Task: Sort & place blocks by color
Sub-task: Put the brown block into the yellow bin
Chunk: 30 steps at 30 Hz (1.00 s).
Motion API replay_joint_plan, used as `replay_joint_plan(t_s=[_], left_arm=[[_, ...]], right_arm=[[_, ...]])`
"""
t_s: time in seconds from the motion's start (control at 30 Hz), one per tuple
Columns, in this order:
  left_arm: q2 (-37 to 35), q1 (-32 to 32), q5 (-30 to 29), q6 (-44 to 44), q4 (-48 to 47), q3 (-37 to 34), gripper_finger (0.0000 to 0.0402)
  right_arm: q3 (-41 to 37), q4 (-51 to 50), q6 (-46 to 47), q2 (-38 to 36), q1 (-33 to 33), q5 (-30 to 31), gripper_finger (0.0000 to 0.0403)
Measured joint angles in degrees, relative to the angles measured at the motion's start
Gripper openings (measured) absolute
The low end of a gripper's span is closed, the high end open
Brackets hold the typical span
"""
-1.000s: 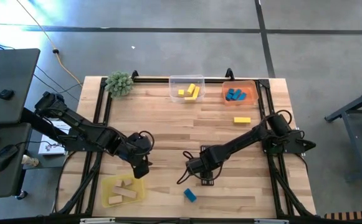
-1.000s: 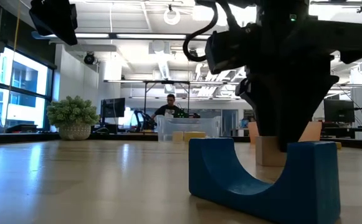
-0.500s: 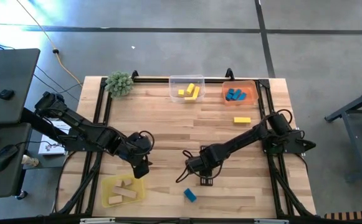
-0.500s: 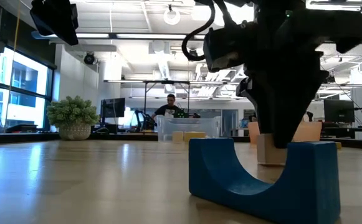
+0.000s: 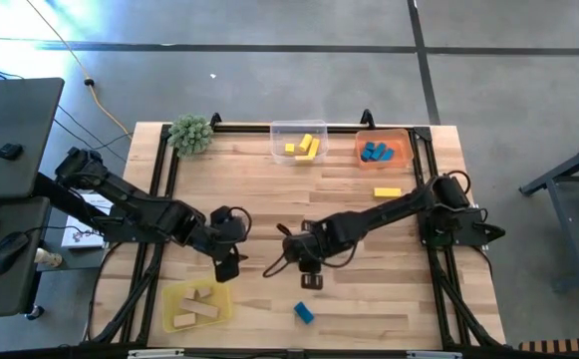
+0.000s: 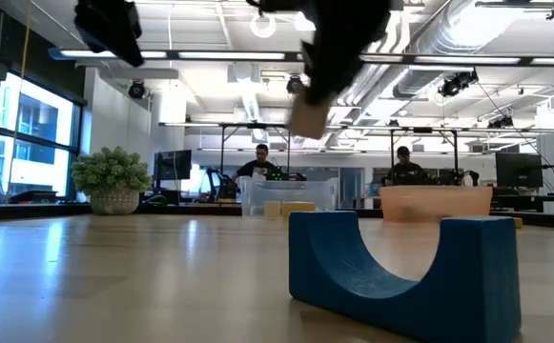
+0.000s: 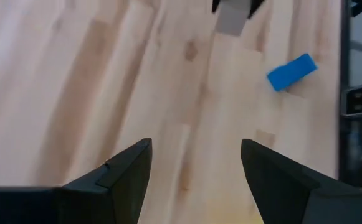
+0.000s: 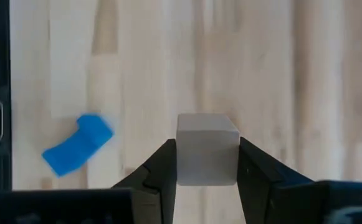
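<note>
While clear of the table, right gripper (image 8: 207,163) clamping plain wood cube (image 8: 207,148), left gripper (image 7: 193,165) seemingly spread, empty.

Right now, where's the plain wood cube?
In the high view, the plain wood cube sits mid-table in the right gripper, lifted off the table, just above the blue arch block.

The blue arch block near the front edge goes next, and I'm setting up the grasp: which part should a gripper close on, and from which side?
Probably from straight above. The blue arch block rests on its flat base, hollow side up, with bare table around it. Close the fingers on its two flat faces across the thin width, as it shows in the high view, rather than on the curved hollow.
</note>
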Motion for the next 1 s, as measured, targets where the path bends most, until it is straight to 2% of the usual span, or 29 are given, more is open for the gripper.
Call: replay_joint_plan(t_s=[0.13, 0.47, 0.8, 1.0], left_arm=[[0.00, 2.20, -2.51, 7.32, 1.31, 0.00, 0.0236], [0.00, 12.05, -1.67, 22.46, 4.71, 0.00, 0.0236], [0.00, 22.41, 5.59, 33.08, 10.99, -0.02, 0.0236], [0.00, 27.28, 10.78, 36.01, 14.13, -0.02, 0.0236]], right_arm=[[3.96, -1.96, -3.15, -0.02, -1.95, 2.28, 0.0103], [12.08, -6.87, -10.04, -0.04, -8.52, 2.50, 0.0103], [17.47, -9.46, -15.48, -0.04, -13.88, 2.15, 0.0103], [19.41, -9.80, -16.27, -0.04, -16.25, 2.15, 0.0103]])
